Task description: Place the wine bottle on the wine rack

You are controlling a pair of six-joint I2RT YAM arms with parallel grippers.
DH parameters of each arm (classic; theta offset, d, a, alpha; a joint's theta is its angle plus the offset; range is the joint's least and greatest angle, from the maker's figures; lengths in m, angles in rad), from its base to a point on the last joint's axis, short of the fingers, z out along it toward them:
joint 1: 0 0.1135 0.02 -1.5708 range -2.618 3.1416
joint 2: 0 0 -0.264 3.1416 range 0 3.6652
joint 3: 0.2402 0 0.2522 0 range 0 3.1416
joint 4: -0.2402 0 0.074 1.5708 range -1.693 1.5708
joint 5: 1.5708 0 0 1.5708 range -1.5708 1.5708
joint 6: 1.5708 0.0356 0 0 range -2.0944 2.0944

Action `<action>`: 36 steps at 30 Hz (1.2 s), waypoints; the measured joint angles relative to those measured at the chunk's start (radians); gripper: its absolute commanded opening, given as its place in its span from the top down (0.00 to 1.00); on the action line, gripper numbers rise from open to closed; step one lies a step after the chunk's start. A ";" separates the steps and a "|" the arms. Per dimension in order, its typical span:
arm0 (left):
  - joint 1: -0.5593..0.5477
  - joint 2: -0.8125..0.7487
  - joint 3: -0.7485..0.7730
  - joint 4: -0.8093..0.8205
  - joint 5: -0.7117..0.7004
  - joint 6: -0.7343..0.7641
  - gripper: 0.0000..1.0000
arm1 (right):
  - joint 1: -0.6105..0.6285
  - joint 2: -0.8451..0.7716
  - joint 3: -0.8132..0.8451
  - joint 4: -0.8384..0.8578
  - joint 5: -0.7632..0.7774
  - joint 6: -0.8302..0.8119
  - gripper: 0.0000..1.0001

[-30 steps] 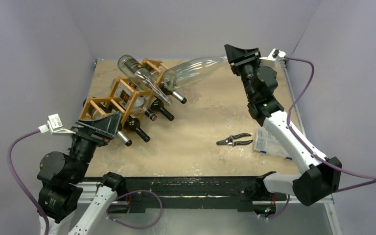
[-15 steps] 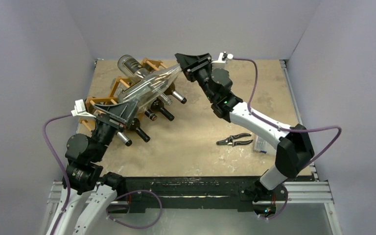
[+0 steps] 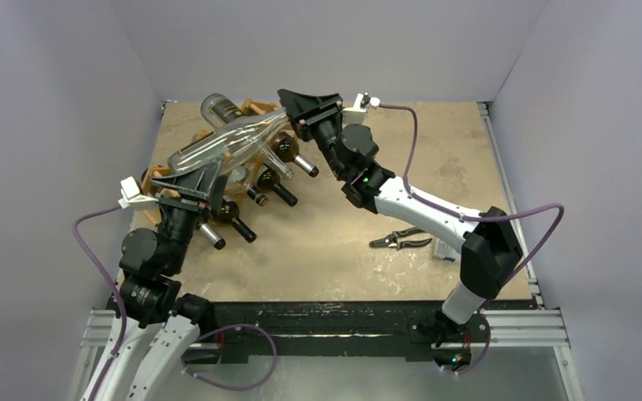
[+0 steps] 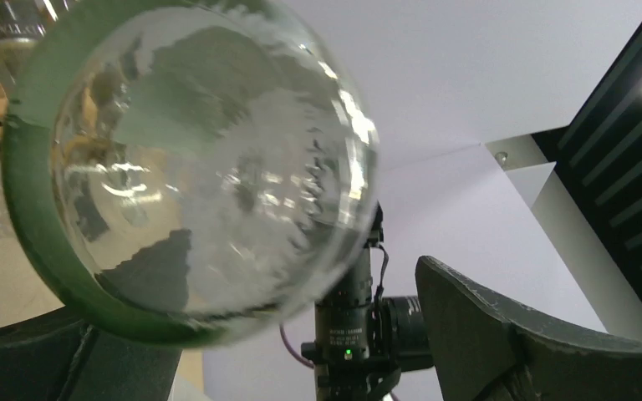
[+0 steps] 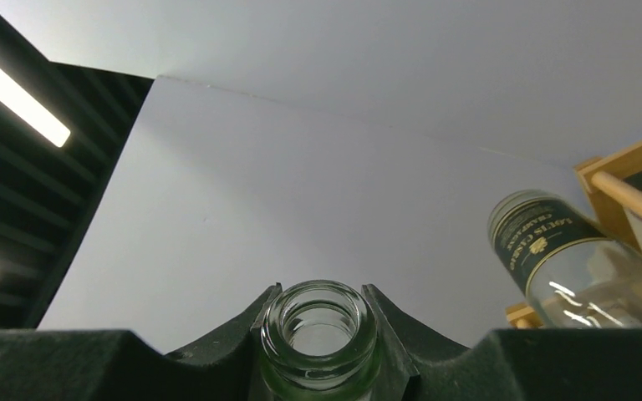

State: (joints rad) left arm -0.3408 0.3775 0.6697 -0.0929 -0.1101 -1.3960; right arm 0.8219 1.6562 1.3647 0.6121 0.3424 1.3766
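From overhead, the right gripper is clenched on the neck of the wine bottle. The bottle lies slanted in the air over the wine rack, its neck toward 2 o'clock and its base toward 8 o'clock. The left gripper is released, jaws spread wide at the bottle's base. Whether its fingers touch the glass cannot be told.

The left wrist view adds the bottle's round base, close up and filling the gap between the fingers, with the right arm behind it. The right wrist view adds the bottle's open, uncapped mouth sitting between the two fingers. At 3 o'clock in that view is a labelled bottle with a dark label and gold lettering.

The rack sits at the table's 10 o'clock. It holds several bottles in its cells, their dark-capped necks pointing to 4 o'clock, and the labelled bottle rests across its top.

The wine bottle is clear glass with a green tint at the rim of its base, empty, with no label showing.

Pliers lie at the table's 4 o'clock, beside a clear plastic box.
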 measured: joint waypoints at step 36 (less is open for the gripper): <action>-0.013 0.106 -0.048 0.325 -0.286 -0.035 1.00 | 0.153 -0.167 -0.243 0.167 -0.100 -0.077 0.22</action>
State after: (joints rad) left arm -0.3542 0.4831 0.6216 0.2321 -0.3958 -1.4315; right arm 0.9749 1.4895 1.1217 0.7795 0.2428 1.2999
